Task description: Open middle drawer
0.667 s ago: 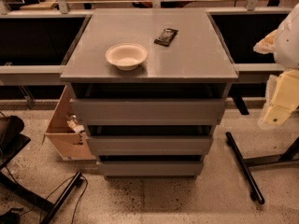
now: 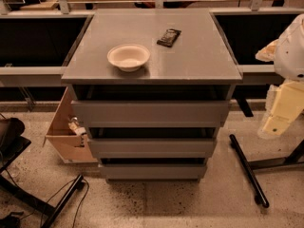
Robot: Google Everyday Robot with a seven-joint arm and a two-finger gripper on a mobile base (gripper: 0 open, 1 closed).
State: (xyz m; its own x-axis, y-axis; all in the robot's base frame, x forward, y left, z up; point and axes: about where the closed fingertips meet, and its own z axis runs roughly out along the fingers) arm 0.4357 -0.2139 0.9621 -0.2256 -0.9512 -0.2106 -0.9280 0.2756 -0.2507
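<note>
The grey cabinet (image 2: 152, 56) stands in the middle of the view with three alike drawer fronts. The middle drawer (image 2: 152, 147) is the second front, flat and without a handle, and it sits about flush with the others, with dark gaps above and below. The uppermost front (image 2: 149, 113) and the lowest front (image 2: 152, 171) look shut too. My gripper (image 2: 280, 113) shows as a cream-coloured part at the right edge under the white arm (image 2: 290, 46). It is well to the right of the cabinet and touches nothing.
A white bowl (image 2: 128, 56) and a dark snack packet (image 2: 169, 37) lie on the cabinet top. An open cardboard box (image 2: 66, 132) stands against the cabinet's left side. Black stand legs (image 2: 247, 167) lie on the floor at the right, and cables and a black leg (image 2: 61, 198) at the left.
</note>
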